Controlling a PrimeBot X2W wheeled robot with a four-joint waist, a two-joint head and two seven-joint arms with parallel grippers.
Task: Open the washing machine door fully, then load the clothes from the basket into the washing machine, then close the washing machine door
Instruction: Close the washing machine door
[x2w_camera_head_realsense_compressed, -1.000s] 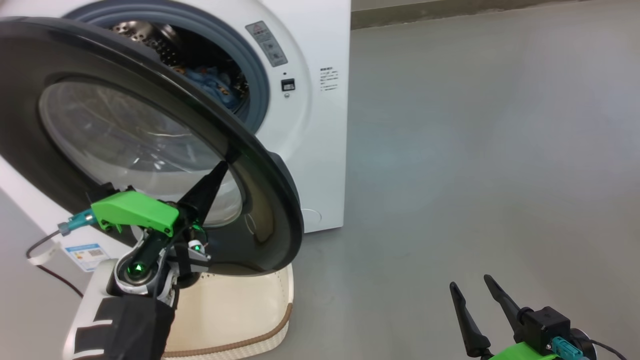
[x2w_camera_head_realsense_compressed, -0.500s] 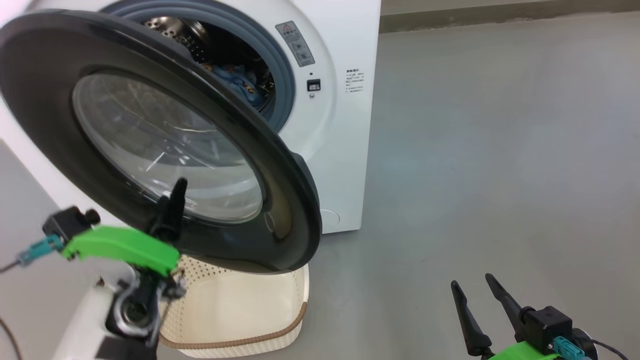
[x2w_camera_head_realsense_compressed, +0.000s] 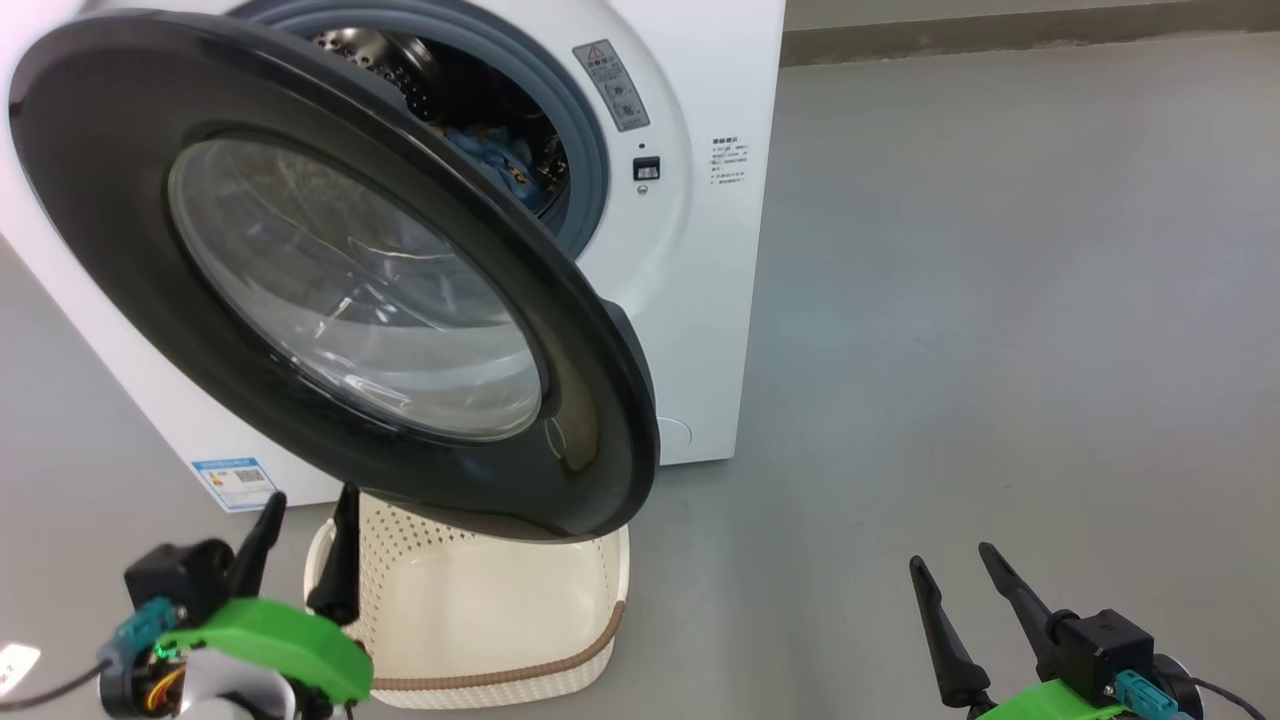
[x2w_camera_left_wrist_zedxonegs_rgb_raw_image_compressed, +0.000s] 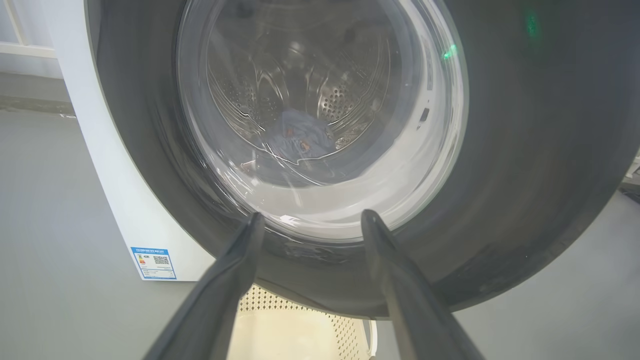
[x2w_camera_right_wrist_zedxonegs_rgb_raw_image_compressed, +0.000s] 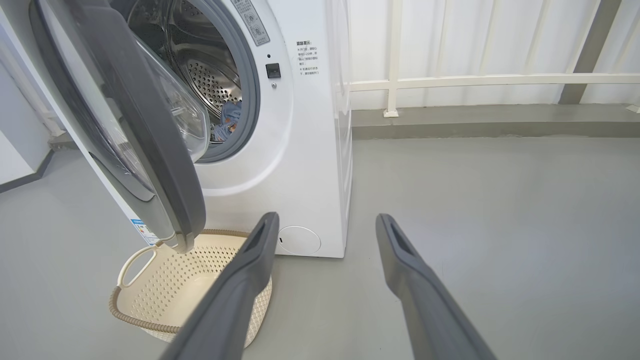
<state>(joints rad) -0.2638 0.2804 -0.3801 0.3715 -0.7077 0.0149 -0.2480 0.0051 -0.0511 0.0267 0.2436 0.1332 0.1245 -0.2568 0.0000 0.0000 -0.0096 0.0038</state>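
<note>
the washing machine stands on the grey floor. the washing machine door hangs partly swung out from the machine's front, its lower rim above the basket, which sits on the floor just in front of the machine. the clothes, blue fabric with orange marks, lie inside the machine's drum. the left gripper hovers in front of the machine, just below the door's rim and beside the basket, fingers spread apart, holding nothing. the right gripper hangs well apart from the machine, past its corner with the round service flap, fingers apart and holding nothing.
</note>
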